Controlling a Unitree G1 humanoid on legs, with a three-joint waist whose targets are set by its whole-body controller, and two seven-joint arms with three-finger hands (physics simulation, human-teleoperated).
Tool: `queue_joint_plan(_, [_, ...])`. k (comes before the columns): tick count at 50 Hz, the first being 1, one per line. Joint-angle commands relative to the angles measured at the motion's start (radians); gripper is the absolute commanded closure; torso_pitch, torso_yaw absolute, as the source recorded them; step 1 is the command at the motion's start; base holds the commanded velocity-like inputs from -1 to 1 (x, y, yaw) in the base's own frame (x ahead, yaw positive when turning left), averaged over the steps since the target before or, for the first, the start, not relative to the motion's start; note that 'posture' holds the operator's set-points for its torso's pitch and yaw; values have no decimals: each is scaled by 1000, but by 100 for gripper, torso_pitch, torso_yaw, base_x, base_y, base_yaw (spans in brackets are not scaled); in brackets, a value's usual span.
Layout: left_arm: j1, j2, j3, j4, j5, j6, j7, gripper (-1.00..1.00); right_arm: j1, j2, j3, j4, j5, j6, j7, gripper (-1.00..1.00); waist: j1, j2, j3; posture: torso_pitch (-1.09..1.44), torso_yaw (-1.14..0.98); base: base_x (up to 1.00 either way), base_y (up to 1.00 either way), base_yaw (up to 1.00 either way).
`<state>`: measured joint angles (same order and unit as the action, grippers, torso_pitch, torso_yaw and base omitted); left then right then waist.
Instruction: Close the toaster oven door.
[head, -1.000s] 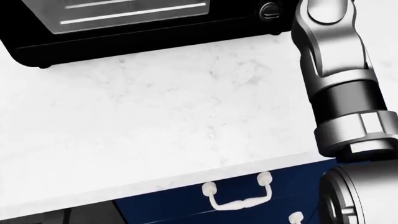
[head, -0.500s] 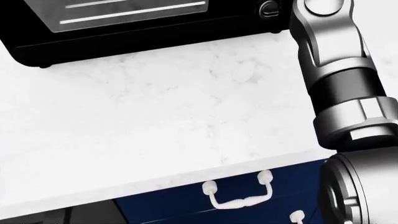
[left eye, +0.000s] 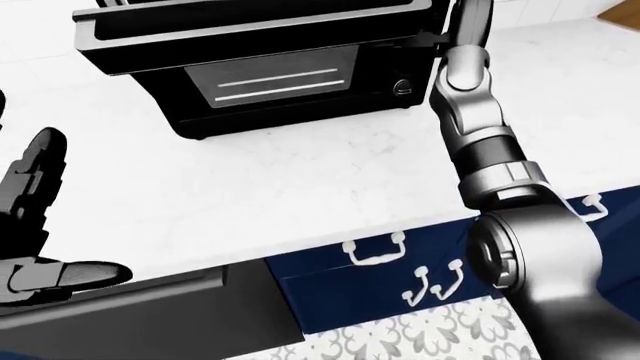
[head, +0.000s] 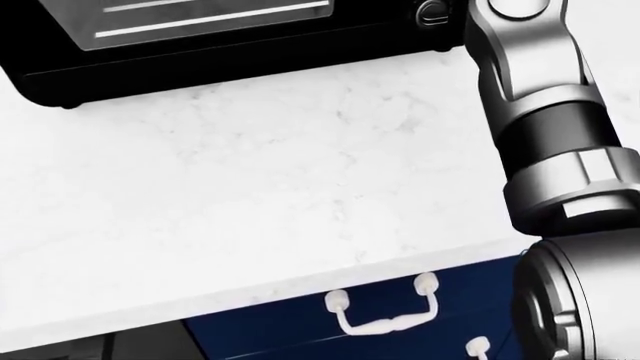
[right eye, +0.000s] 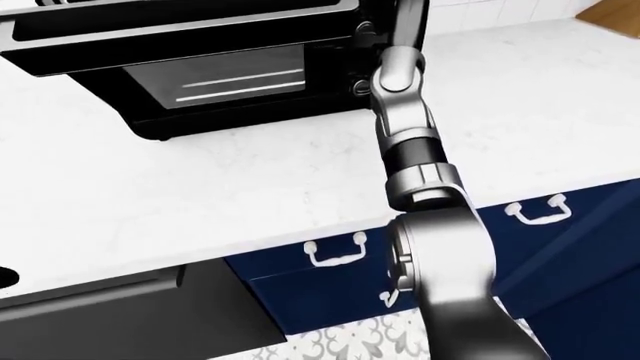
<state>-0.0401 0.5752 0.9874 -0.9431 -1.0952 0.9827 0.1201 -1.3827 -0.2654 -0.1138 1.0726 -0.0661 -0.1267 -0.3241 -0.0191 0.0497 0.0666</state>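
Between the earlier head pictures and this one the right arm (head: 545, 127) is creeping upward and a little leftward toward the toaster oven (left eye: 270, 67), its elbow cuff sitting slightly higher against the white counter (head: 280, 172); nothing else in that view is shifting, so the camera is holding steady and only the arm is travelling.

The toaster oven is sitting at the top of the left-eye view, on the counter, above the blue drawers (left eye: 390, 262); its door (left eye: 275, 82) is open, a broad black slab jutting out along the oven's top edge.

The right arm is reaching up past the oven's right side, beside the small knob (left eye: 403, 86); the right hand itself is running out of the top of the views, so whether its fingers are apart or together cannot be told.

The left hand (left eye: 35, 217) is hanging well to the left of the oven, low at the left edge of the left-eye view, fingers spread and holding nothing.

My reading is that the small climb is bringing the right hand to the oven's upper right corner, where a push or pull on the door could begin; contact is not visible, so the closing is probably not yet finished.
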Motion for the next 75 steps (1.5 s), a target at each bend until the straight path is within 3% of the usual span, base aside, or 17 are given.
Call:
queue_joint_plan(1, [-6, 19, 10, -22, -36, -29, 26, -100, -43, -15, -4, -33, -8, -20, -15, -100, 0, 3, -22, 0, 0, 0, 0, 0])
queue_joint_plan(8, [20, 19, -9, -91, -150, -40, 107, -100, -53, -17, -5, -31, -6, -17, -17, -100, 1, 3, -22, 0, 0, 0, 0, 0])
queue_joint_plan(17, [-19, 132, -94, -104, -338, -107, 314, -100, -46, -17, -6, -29, -4, -24, -19, -100, 2, 5, -22, 0, 0, 0, 0, 0])
queue_joint_plan(34, [-101, 156, -250, -104, -397, -108, 396, -100, -67, -20, -6, -26, -4, -16, -21, -100, 4, 9, -23, 0, 0, 0, 0, 0])
queue_joint_plan(48, [-211, 101, -410, -57, -270, -55, 351, -100, -66, -25, -7, -29, -3, -17, -23, -100, 6, 7, -27, 0, 0, 0, 0, 0])
queue_joint_plan(59, [-303, 105, -441, 53, -164, -27, 268, -100, -56, -22, -4, -29, -10, -19, -29, -100, 5, 4, -30, 0, 0, 0, 0, 0])
queue_joint_plan(67, [-346, 120, -450, 88, -150, -11, 232, -100, -61, -28, -6, -27, -17, -18, -34, -100, 4, 5, -31, 0, 0, 0, 0, 0])
queue_joint_plan(75, [-341, 78, -501, 78, -107, 17, 171, -100, -62, -32, -8, -23, -17, -21, -36, -100, 6, 3, -32, 0, 0, 0, 0, 0])
